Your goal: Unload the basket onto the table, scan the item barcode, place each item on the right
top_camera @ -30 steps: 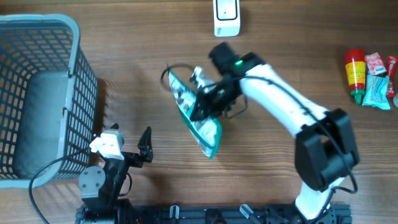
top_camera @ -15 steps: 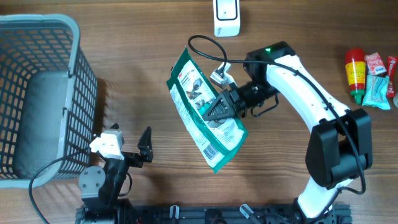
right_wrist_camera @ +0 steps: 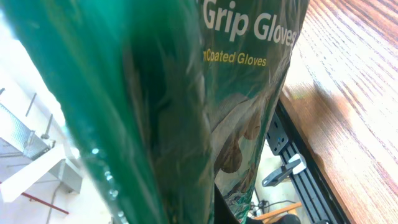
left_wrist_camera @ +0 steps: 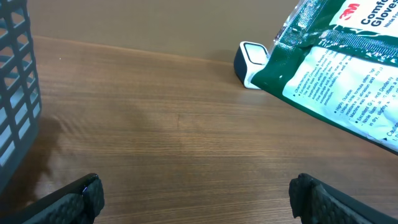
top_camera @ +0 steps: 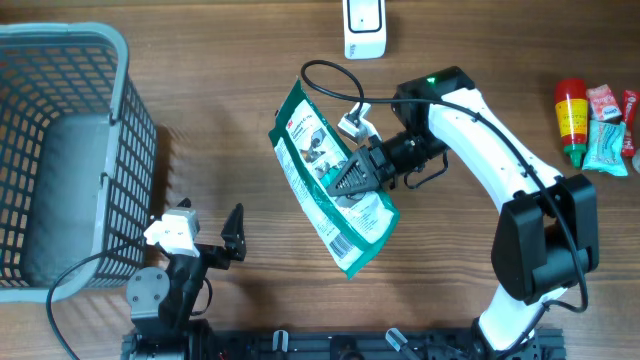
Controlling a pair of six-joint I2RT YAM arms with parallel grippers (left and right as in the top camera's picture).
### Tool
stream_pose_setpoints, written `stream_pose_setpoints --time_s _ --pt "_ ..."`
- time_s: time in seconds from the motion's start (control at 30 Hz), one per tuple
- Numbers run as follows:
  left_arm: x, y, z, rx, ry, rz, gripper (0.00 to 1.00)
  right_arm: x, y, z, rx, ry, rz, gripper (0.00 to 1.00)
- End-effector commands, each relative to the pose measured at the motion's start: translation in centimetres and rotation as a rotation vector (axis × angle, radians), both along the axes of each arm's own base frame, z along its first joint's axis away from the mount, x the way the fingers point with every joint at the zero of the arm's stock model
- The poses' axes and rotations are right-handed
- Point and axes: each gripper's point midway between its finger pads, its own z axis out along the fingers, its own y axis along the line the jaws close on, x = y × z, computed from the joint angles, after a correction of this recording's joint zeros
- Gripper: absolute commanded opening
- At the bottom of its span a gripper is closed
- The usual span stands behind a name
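Observation:
The item is a green glove packet (top_camera: 325,190) with white print, held above the table's middle with its printed face turned up. A white label patch (top_camera: 342,243) sits near its lower end. My right gripper (top_camera: 347,180) is shut on the packet's middle. In the right wrist view the packet (right_wrist_camera: 186,93) covers the middle of the frame and hides the fingers. The white scanner (top_camera: 364,28) stands at the far edge, beyond the packet. The left wrist view shows both the scanner (left_wrist_camera: 250,62) and the packet (left_wrist_camera: 348,74). My left gripper (top_camera: 210,222) rests open near the front left, holding nothing (left_wrist_camera: 196,199).
A grey plastic basket (top_camera: 60,150) fills the left side, close to my left arm (left_wrist_camera: 15,93). A red bottle (top_camera: 571,118) and small packets (top_camera: 607,135) lie at the far right. A black cable (top_camera: 320,75) loops above the packet.
A second ago the packet hung edge-on and crumpled; my right arm has swung right and turned it face up. Over the last half second nothing has moved. The left arm is still.

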Motion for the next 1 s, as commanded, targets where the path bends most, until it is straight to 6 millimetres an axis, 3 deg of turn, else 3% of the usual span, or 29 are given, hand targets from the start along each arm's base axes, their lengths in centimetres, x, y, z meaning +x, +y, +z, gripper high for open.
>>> stream_pose_setpoints --time_s 0.0,0.27,0.57,0.67,0.7,0.77,0.83,0.9,0.97 --pt "-0.1 -0.3 0.1 -0.008 -0.006 -0.015 1.0 -0.1 -0.1 0.4 0.004 -0.005 -0.006 0.04" --pt "-0.1 -0.3 0.1 -0.008 -0.006 -0.015 1.0 -0.1 -0.2 0.3 -0.057 0.102 -0.027 0.04" --pt "-0.1 -0.3 0.1 -0.008 -0.005 -0.015 1.0 -0.1 -0.2 0.3 -0.057 0.101 -0.028 0.04" --pt "-0.3 -0.3 -0.9 -0.011 0.039 -0.015 1.0 0.1 -0.1 0.0 -0.052 0.068 -0.024 0.04" --pt "-0.5 -0.3 -1.6 -0.012 0.067 -0.015 1.0 0.6 0.0 -0.5 -0.045 0.007 -0.019 0.04" --pt "-0.7 -0.3 -2.3 -0.014 0.097 -0.015 1.0 3.1 -0.1 -3.8 -0.125 -0.247 0.006 0.04" --pt "-0.7 -0.3 -2.3 -0.014 0.098 -0.015 1.0 8.3 -1.8 -8.6 -0.474 -0.362 -0.126 0.05" --pt "-0.7 -0.3 -2.3 -0.014 0.098 -0.015 1.0 10.8 -2.4 -8.4 -0.555 -0.478 -0.18 0.05" --pt "-0.7 -0.3 -2.3 -0.014 0.098 -0.015 1.0 12.6 -1.7 -5.8 -0.504 -0.594 -0.21 0.05"
